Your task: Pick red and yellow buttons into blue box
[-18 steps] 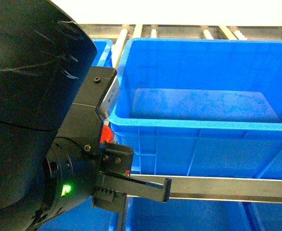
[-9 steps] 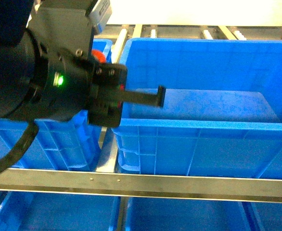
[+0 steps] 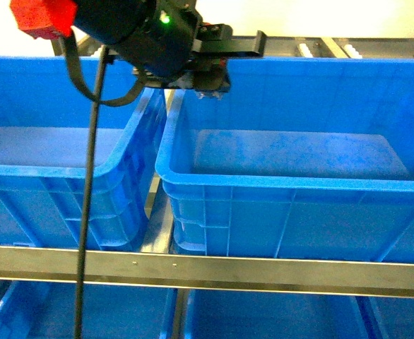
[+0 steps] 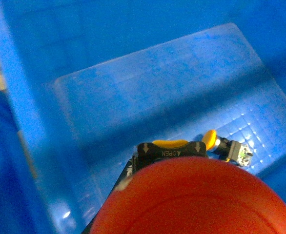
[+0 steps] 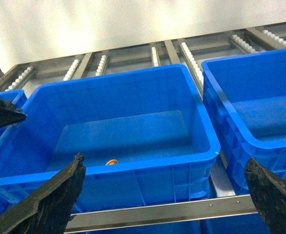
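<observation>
Here we see the left gripper (image 3: 221, 67) over the far left corner of the blue box (image 3: 299, 185), clamped on the red button (image 4: 192, 197), whose body is hidden by its cap. The yellow button (image 4: 211, 139) lies on the box floor. The right gripper (image 5: 165, 195) hangs wide open before the steel rail (image 3: 207, 270).

red button (image 4: 192, 200): raised | yellow button (image 4: 226, 146): on blue box (image 5: 133, 131) floor

A warehouse or factory picking station — blue crates (image 5: 133, 131) sit on metal roller racks (image 5: 187, 53) before a plain white wall (image 5: 109, 24).
</observation>
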You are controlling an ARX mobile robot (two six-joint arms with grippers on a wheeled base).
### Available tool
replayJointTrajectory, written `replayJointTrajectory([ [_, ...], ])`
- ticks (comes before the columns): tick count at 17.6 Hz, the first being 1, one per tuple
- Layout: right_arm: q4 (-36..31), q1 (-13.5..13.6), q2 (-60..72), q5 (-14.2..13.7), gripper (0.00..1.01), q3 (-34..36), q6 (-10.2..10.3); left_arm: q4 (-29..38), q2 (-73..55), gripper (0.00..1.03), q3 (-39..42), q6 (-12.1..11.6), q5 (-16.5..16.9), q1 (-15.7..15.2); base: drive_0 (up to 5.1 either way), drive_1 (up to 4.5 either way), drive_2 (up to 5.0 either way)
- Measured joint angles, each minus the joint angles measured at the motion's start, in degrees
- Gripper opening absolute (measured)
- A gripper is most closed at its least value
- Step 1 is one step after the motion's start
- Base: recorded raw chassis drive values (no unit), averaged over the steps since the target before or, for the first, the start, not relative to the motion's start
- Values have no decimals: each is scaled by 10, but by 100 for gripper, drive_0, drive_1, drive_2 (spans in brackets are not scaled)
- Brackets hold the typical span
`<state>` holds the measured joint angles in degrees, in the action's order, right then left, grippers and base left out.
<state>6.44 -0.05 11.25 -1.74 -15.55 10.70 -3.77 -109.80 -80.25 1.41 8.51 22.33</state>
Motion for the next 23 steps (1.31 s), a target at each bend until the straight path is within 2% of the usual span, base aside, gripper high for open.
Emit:
replayJointTrajectory([
  [3, 0, 0, 0, 0, 98, 0, 0, -102, -103, 24, -146, -62, 62, 33, 0, 0, 0],
  [5, 0, 0, 0, 0, 98, 0, 0, -140, -152, 24, -195, -121, 69, 56, 0, 0, 0],
  [7, 0, 0, 0, 0, 98, 0, 0, -145, -160, 24, -176, -164, 51, 55, 0, 0, 0],
  [9, 0, 0, 0, 0, 98, 0, 0, -149, -160, 24, -147, -180, 37, 48, 0, 0, 0],
  [11, 0, 0, 0, 0, 98, 0, 0, -142, -161, 26, -135, -177, 39, 43, 0, 0, 0],
  [13, 0, 0, 0, 0, 98, 0, 0, -138, -161, 42, -135, -174, 39, 44, 0, 0, 0],
  [15, 0, 0, 0, 0, 98, 0, 0, -130, -161, 66, -139, -163, 38, 46, 0, 0, 0],
  [18, 0, 0, 0, 0, 98, 0, 0, -118, -161, 94, -160, -150, 35, 49, 0, 0, 0],
  [19, 0, 0, 0, 0, 98, 0, 0, -109, -161, 100, -165, -148, 35, 50, 0, 0, 0],
  [23, 0, 0, 0, 0, 98, 0, 0, -64, -110, 98, -142, -103, 9, 48, 0, 0, 0],
])
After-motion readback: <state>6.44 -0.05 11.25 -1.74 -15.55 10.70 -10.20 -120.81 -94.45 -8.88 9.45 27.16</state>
